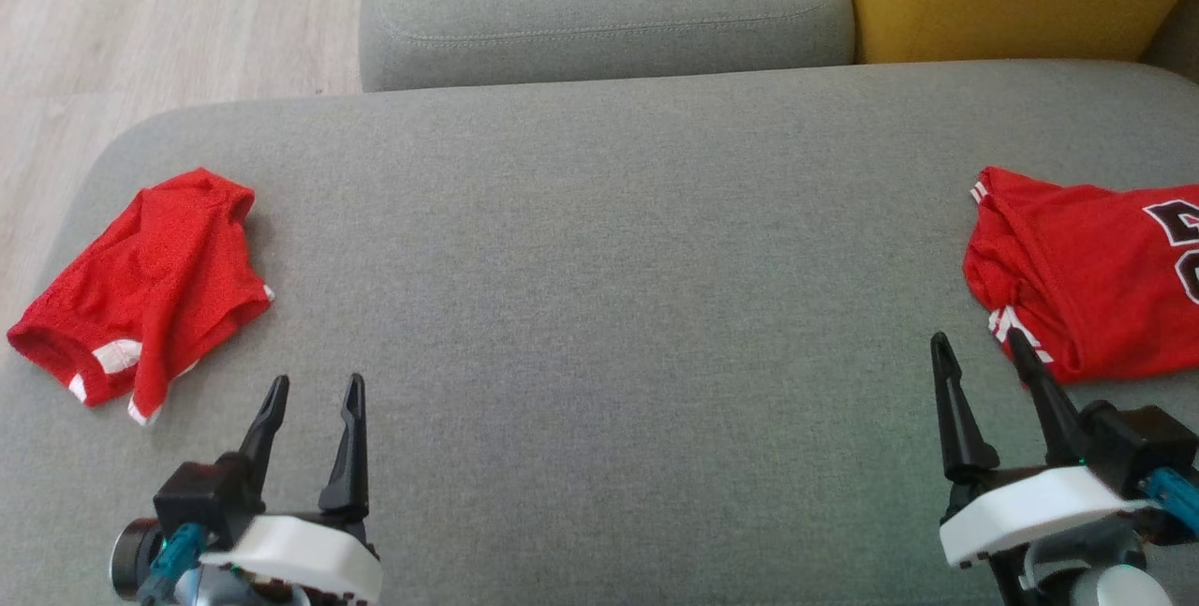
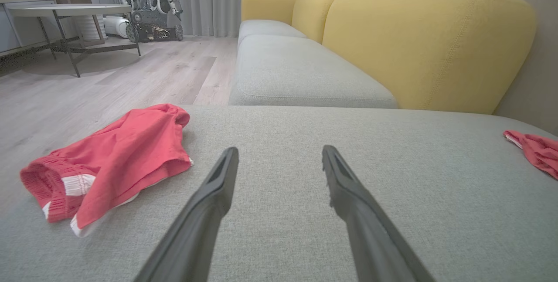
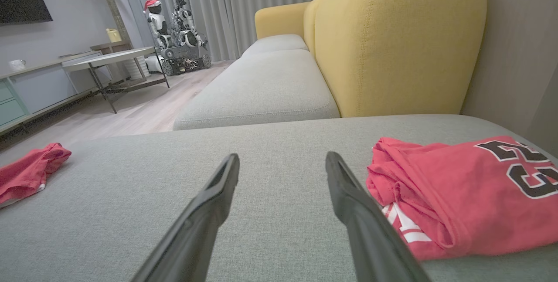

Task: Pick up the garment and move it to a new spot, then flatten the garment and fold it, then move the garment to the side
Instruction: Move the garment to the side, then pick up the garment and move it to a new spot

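Red shorts (image 1: pixel 140 283) lie crumpled at the left edge of the grey seat (image 1: pixel 609 306), and a red jersey (image 1: pixel 1087 278) lies at its right edge. The left gripper (image 1: pixel 316 381) and right gripper (image 1: pixel 978 337) hover empty, jaws wide. Whichever garment comes first, pinching a hem edge should lift better than grabbing the bunched middle.

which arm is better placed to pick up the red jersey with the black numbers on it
Right. The right gripper is open, with one finger close beside the jersey at its near edge. The left gripper, also open, sits across the grey cushion, next to the red shorts.
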### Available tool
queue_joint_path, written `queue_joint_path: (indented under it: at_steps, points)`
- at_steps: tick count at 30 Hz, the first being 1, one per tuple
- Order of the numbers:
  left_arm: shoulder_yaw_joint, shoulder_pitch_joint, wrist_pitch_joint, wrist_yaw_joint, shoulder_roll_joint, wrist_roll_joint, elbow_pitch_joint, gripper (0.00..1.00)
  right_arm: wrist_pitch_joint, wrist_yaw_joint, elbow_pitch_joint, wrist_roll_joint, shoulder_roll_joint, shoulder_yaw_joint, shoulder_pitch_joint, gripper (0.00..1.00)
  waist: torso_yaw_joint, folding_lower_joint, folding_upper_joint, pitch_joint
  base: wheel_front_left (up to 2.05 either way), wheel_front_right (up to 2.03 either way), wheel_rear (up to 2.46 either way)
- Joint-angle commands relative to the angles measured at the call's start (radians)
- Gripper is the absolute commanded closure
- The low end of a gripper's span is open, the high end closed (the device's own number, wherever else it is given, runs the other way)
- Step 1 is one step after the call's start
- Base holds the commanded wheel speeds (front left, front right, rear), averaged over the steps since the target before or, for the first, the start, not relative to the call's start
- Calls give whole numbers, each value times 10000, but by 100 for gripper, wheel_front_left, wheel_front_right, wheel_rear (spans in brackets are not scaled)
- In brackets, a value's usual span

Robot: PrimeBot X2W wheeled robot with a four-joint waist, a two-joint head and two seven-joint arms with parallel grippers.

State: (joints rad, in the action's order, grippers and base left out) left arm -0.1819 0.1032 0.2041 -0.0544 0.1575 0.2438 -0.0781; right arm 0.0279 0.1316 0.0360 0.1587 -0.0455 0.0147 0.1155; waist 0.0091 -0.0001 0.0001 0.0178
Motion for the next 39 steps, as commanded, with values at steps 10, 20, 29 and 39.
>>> queue_joint_path:
  at_steps: [10,20,29,39]
  points:
    - [252,-304,-64,-147,231,144,411,0,19,-9,492,-150,-47,-74,-220,0,-102,1,-1,-5,0,0,0]
    - [179,-354,-47,-198,262,164,396,0,66,-9,480,-143,-47,-21,-201,0,-91,1,-1,15,0,0,0]
    - [146,-456,19,-212,299,225,312,0,83,-9,464,-147,-47,-1,-223,0,-21,1,-1,-25,0,0,0]
    - [162,-798,156,-299,210,319,278,0,95,-9,665,-90,-47,107,-66,0,1071,1,-1,-59,0,0,0]
